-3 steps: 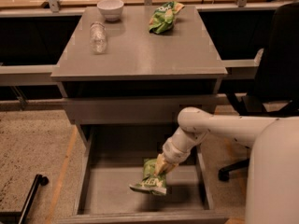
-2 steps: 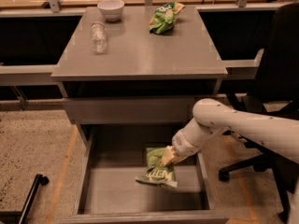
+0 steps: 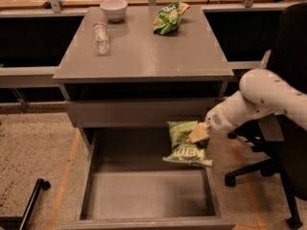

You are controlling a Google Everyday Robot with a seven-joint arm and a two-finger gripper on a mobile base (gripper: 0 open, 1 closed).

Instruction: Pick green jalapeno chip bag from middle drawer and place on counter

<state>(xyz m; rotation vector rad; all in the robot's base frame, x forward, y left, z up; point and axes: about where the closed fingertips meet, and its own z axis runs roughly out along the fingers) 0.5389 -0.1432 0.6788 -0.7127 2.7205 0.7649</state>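
Raised since before, the gripper [image 3: 199, 133] clamps one green jalapeno chip bag [image 3: 184, 147] above the middle drawer [image 3: 144, 195].

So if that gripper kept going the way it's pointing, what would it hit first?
The gripper, above the open middle drawer, clamps the green jalapeno chip bag; beyond it, probably the drawer's floor, though depth is unclear.

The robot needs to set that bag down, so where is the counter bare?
The counter's front half is bare, in front of the bottle and bright bag; the strip between those two is free too. The back edge is crowded by bowl, bottle and bright bag. The gripper holds the chip bag over the drawer.
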